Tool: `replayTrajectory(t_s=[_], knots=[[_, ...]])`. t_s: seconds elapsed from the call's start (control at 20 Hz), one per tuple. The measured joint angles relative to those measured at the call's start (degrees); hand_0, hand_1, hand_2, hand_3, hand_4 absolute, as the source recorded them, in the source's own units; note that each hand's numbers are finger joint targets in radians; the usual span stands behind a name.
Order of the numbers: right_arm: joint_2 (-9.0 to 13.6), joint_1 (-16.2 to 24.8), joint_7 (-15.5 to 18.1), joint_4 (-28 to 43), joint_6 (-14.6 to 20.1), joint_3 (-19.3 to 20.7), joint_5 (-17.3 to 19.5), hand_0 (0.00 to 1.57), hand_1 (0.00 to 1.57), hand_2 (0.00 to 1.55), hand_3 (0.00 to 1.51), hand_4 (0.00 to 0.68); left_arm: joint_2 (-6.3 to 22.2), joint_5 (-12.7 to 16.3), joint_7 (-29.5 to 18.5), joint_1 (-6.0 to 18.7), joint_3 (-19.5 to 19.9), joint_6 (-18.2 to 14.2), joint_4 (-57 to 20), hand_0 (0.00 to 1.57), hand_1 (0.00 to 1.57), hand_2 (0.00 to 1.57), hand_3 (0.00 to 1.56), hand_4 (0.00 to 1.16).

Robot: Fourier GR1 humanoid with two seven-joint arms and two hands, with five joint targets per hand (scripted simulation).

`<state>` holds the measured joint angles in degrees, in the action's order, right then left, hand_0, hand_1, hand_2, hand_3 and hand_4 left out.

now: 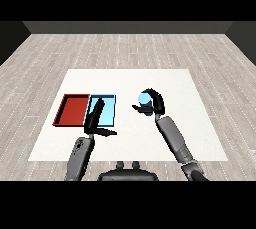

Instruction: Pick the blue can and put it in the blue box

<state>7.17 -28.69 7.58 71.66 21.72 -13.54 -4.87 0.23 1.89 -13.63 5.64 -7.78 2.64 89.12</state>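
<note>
Left hand [95,118] fingers straight over blue tray [111,109], right hand [154,104] fingers curled round small light-blue can [144,99]

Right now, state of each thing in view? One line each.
blue can: upright, held in the right hand, to the right of both trays, not in either.
right hand: fingers curled round the blue can.
left hand: open, fingers straight, holding nothing, over the light blue tray's near edge.
light blue tray: on the table, no can in it.
red tray: on the table beside the light blue tray, nothing in it.
</note>
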Motion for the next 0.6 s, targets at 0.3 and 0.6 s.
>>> replayTrajectory(t_s=[0.3, 0.6], knots=[[-1.5, 4.5, -4.5, 8.3, 0.6, -1.8, 5.0, 1.44, 1.44, 1.45, 1.40, 0.615, 0.0, 1.8, 0.3, 0.3, -1.8, 0.4, -1.4, 0.00, 0.00, 0.00, 0.00, 0.00], [-2.9, 4.0, -6.5, 10.0, -0.7, -1.6, 8.3, 1.46, 1.46, 1.46, 1.40, 0.609, -0.2, 4.2, 2.9, 3.3, -6.5, -3.9, -4.6, 0.00, 0.00, 0.00, 0.00, 0.00]])
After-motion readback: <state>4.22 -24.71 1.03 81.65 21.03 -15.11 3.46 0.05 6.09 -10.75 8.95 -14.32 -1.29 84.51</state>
